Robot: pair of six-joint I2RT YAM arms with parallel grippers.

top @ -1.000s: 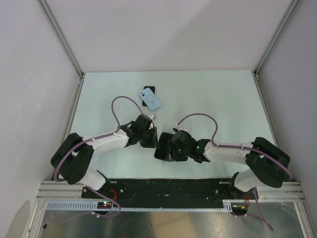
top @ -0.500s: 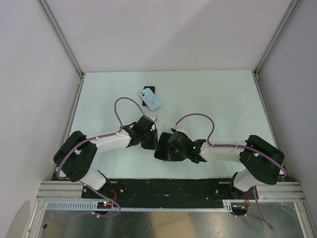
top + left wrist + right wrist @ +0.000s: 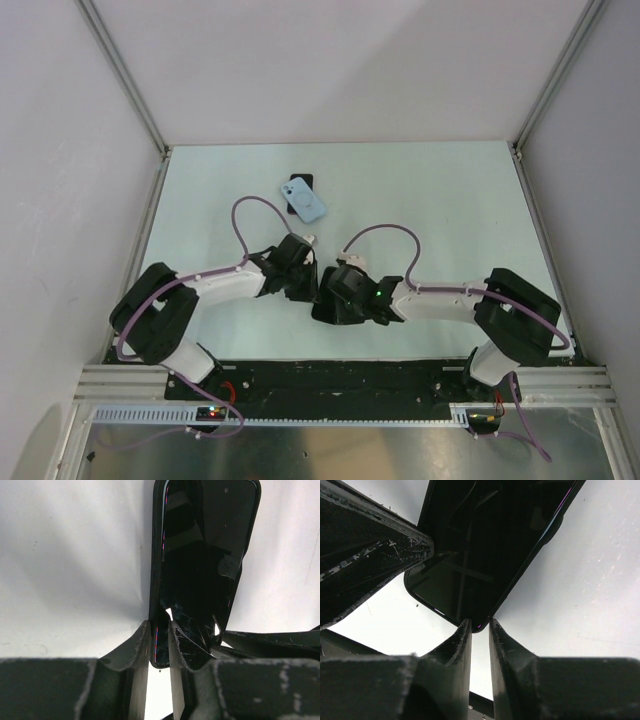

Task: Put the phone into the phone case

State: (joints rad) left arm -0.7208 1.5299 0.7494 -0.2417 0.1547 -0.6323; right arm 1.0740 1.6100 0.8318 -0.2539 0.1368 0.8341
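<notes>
One black phone [image 3: 323, 300] is clamped by the left pincer [image 3: 159, 626] at the worktop's [image 3: 450, 200] front; the right pincer's [image 3: 479, 624] fingers are at the same phone's edge; the blue phone case [image 3: 308, 205], well apart, is yet to be filled
</notes>
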